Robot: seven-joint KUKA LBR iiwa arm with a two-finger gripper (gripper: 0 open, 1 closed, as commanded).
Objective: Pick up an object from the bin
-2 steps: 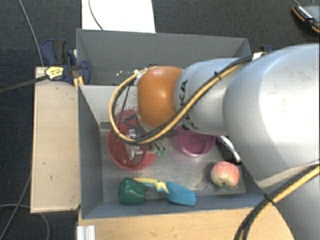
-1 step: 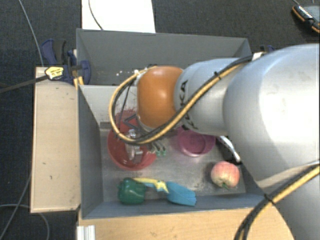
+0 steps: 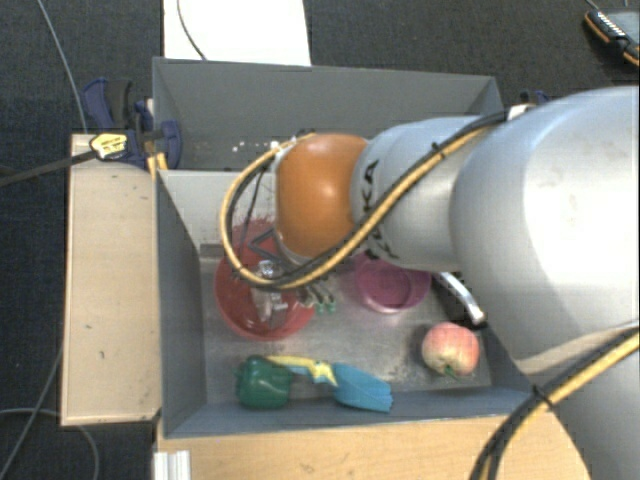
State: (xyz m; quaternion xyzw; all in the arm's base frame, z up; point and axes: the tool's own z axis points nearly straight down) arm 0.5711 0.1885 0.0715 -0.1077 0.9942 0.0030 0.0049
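My gripper hangs under the orange wrist cover and reaches down into a red bowl in the left half of the bin. Its metal body sits over the bowl's inside, and the arm hides much of the bowl's far side. A small green piece lies just right of the bowl's rim. A pink cup stands further to the right, partly under the arm.
Along the bin's front wall lie a green toy pepper and a blue scoop with a yellow part. A red-yellow apple rests at the front right, with a black-and-white handle behind it. The big arm covers the bin's right side.
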